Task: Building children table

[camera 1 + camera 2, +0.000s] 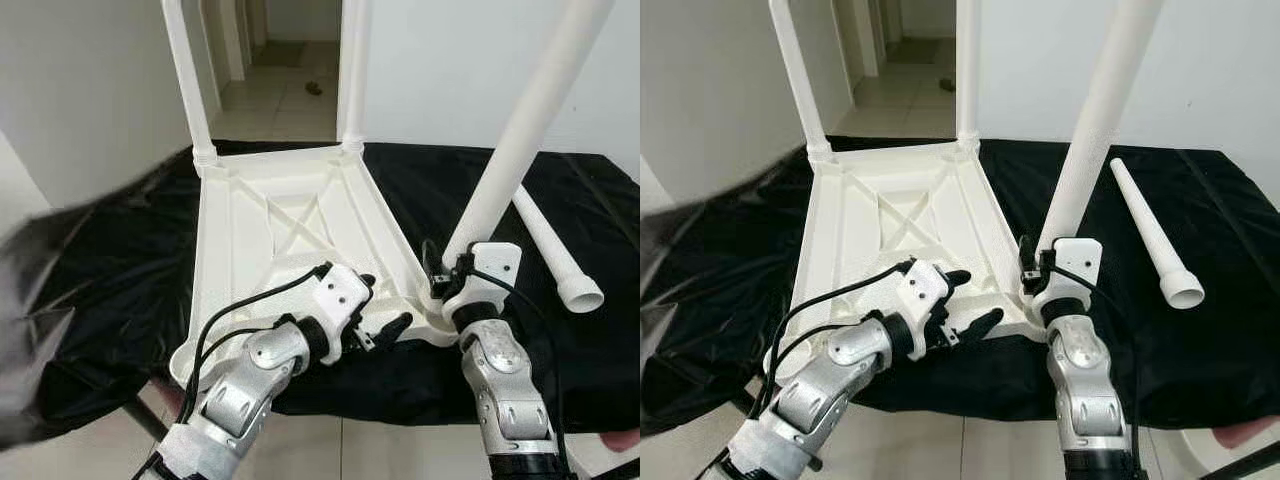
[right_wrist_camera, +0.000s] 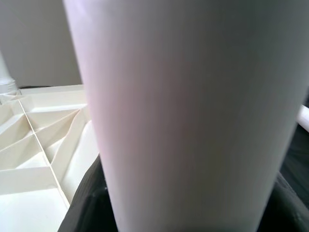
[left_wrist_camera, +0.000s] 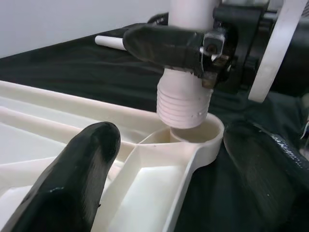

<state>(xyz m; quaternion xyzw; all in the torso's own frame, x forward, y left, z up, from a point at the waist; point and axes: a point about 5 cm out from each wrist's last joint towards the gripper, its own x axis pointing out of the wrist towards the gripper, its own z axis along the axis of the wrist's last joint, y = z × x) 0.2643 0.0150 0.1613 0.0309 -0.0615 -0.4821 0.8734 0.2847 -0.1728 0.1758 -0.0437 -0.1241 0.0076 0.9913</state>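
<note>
White plastic child's tabletop (image 1: pixel 290 230) upside down on the black-covered worktop (image 1: pixel 110 260), two legs fitted at its far corners. Right gripper (image 1: pixel 462 285) fingers clamped on a third white tubular leg (image 1: pixel 520 130), threaded end at the near-right corner socket (image 3: pixel 200 137). Left gripper (image 1: pixel 385 305) fingers apart at that corner. Fourth loose white leg (image 1: pixel 555 250) lies near the worktop's right edge.

White plastic table top (image 1: pixel 290 225) and legs (image 1: pixel 525 120), black cloth (image 1: pixel 120 260), black-fingered silver arms (image 1: pixel 505 385).

A black cloth and a hallway

A black cloth (image 1: pixel 100 260) is lying under the tabletop. Behind it, a tiled hallway floor (image 1: pixel 285 100) is running back between white walls (image 1: pixel 80 90).
</note>
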